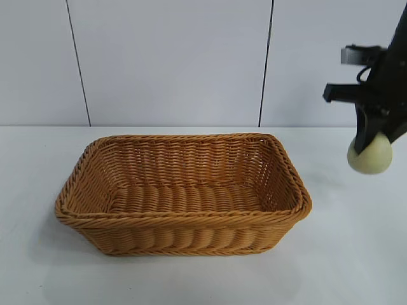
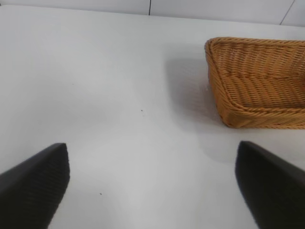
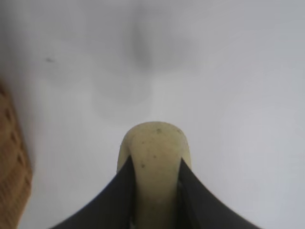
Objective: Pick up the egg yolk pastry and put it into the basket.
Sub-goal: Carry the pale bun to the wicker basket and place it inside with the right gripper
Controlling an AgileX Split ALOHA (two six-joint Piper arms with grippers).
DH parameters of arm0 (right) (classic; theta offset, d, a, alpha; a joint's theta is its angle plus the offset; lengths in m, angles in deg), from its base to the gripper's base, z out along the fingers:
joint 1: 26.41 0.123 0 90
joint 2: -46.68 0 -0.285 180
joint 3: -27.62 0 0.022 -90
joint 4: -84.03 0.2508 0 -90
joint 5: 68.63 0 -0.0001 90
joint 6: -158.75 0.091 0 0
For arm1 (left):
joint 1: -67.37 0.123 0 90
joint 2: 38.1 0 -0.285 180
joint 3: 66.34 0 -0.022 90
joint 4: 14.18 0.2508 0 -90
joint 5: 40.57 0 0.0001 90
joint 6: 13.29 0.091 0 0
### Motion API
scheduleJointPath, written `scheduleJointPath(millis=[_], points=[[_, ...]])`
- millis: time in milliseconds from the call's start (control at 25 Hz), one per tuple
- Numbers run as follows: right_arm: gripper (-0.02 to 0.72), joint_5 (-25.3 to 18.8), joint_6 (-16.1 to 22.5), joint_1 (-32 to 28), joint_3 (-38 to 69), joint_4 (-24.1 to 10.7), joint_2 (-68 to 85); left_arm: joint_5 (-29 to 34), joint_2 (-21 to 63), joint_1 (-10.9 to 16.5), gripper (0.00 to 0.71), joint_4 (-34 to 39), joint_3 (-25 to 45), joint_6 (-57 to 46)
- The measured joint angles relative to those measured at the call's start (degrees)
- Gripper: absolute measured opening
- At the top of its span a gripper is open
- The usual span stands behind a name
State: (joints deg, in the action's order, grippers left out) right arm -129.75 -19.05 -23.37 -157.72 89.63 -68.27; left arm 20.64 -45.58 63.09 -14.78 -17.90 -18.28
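Observation:
The golden-brown wicker basket (image 1: 184,194) stands on the white table in the exterior view, with nothing inside it. My right gripper (image 1: 369,145) is shut on the pale cream-yellow egg yolk pastry (image 1: 370,154) and holds it in the air, to the right of the basket and above rim height. In the right wrist view the pastry (image 3: 155,157) sits pinched between the two black fingers (image 3: 114,200), with the basket edge (image 3: 12,162) off to one side. My left gripper (image 2: 152,176) is open and empty over bare table, and the basket (image 2: 259,81) shows farther off.
The white table (image 1: 343,254) surrounds the basket. A pale panelled wall (image 1: 172,63) with dark seams stands behind. The left arm is out of the exterior view.

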Motion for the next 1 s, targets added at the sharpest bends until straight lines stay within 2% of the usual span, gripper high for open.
scheduleJointPath(millis=[240, 560, 760, 1000], points=[[0.149, -3.78, 0.00, 2.05, -6.56, 0.43, 0.59, 0.00, 0.00, 0.00, 0.678, 0.00, 0.00, 0.00], [0.149, -3.68, 0.66, 15.10, -8.43, 0.86, 0.59, 0.00, 0.00, 0.00, 0.678, 0.00, 0.00, 0.00], [0.149, -1.34, 2.67, 23.97, -8.43, 0.93, 0.59, 0.00, 0.00, 0.00, 0.678, 0.00, 0.00, 0.00], [0.149, 3.12, 5.60, 29.91, -8.43, 1.06, -2.29, 0.00, 0.00, 0.00, 0.678, 0.00, 0.00, 0.00]])
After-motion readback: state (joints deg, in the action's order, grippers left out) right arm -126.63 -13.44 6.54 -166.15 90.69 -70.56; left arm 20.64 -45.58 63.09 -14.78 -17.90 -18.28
